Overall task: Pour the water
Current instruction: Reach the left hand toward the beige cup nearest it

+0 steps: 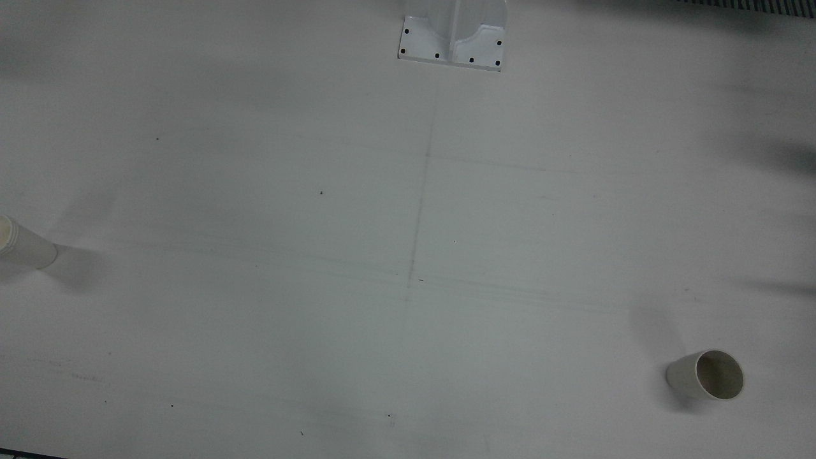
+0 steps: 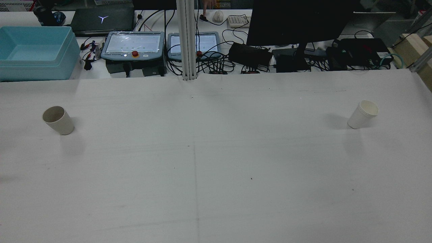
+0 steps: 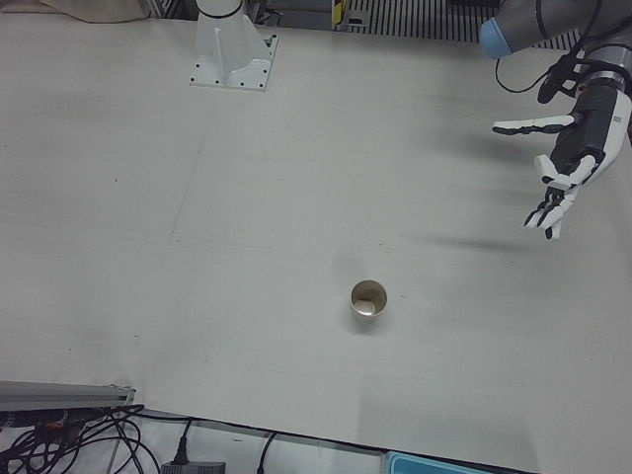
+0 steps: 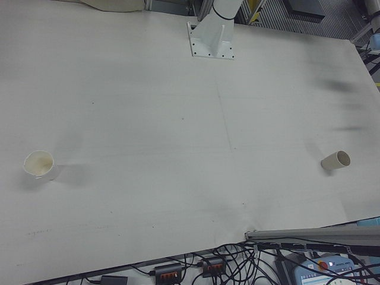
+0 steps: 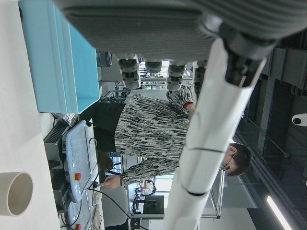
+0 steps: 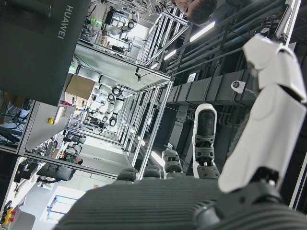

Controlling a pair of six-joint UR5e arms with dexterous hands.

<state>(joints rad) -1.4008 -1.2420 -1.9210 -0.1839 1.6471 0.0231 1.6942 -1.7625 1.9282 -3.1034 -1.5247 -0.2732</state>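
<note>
A beige cup [image 2: 58, 120] stands upright on the white table on my left side. It also shows in the front view [image 1: 707, 375], the left-front view [image 3: 368, 299], the right-front view [image 4: 336, 161] and the left hand view [image 5: 14, 193]. A white paper cup [image 2: 363, 114] stands upright on my right side, at the edge of the front view [image 1: 22, 245] and in the right-front view [image 4: 39, 164]. My left hand [image 3: 568, 158] is open and empty, raised well above the table, apart from the beige cup. My right hand [image 6: 230, 158] shows only in its own view, open and empty, facing away from the table.
A light blue bin [image 2: 35, 50], two teach pendants [image 2: 133, 45], a dark monitor [image 2: 297, 20] and cables lie on the bench beyond the table's far edge. An aluminium post [image 2: 187, 40] stands there. An arm pedestal [image 1: 454, 35] sits at the robot's side.
</note>
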